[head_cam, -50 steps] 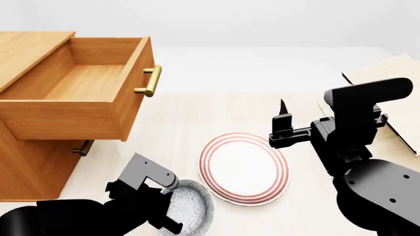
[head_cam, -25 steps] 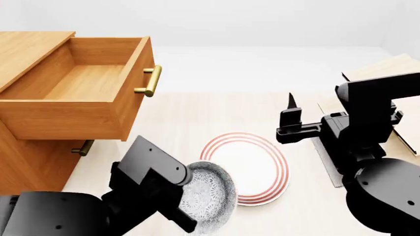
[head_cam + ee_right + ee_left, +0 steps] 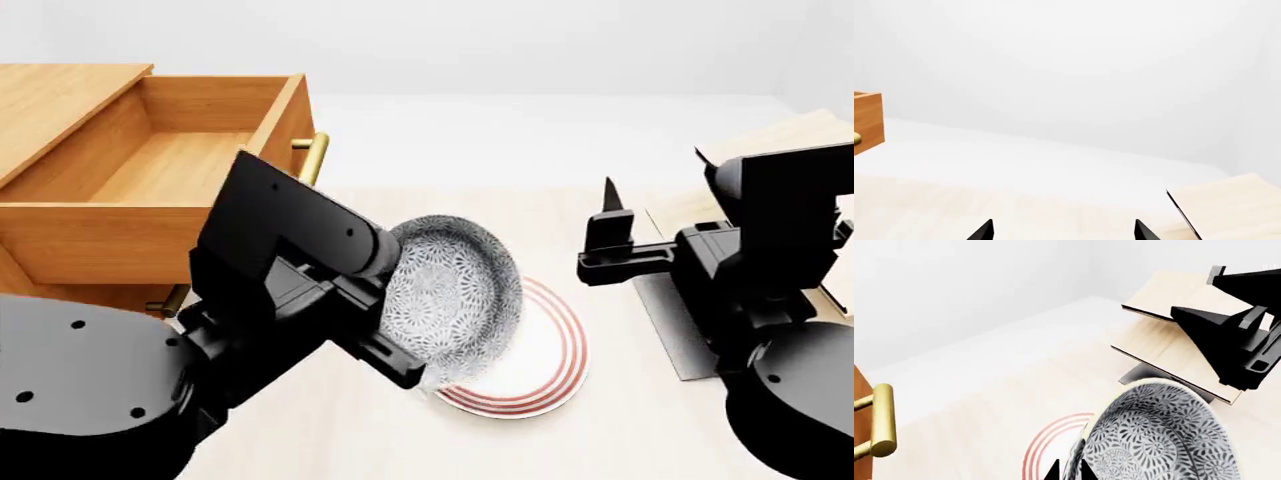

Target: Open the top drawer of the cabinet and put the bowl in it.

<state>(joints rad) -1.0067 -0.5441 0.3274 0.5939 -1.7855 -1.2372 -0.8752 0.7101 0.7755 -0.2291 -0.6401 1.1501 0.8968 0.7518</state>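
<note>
Left arm fills the near left of the head view, forearm raised and angled up toward the middle, its gripper [image 3: 400, 370] clamped on the rim of the bowl [image 3: 447, 300]; in the left wrist view the two fingertips [image 3: 1084, 471] sit close together on the rim at the frame edge. Bowl held clear of the table [image 3: 360, 250], tipped on edge with its patterned outside facing the head camera, above the left part of the plate [image 3: 541, 365] and just right of the drawer [image 3: 160, 190] front. Right arm stands at the right, elbow bent, forearm reaching inward, right gripper [image 3: 611, 235] held level with fingers apart, as the two separated tips in the right wrist view confirm; nothing between them. Behind it, the rack [image 3: 781, 150] at the far right edge. Drawer pulled fully out of the cabinet [image 3: 54, 330], interior bare wood, brass handle [image 3: 310, 155] partly hidden by the left arm
</note>
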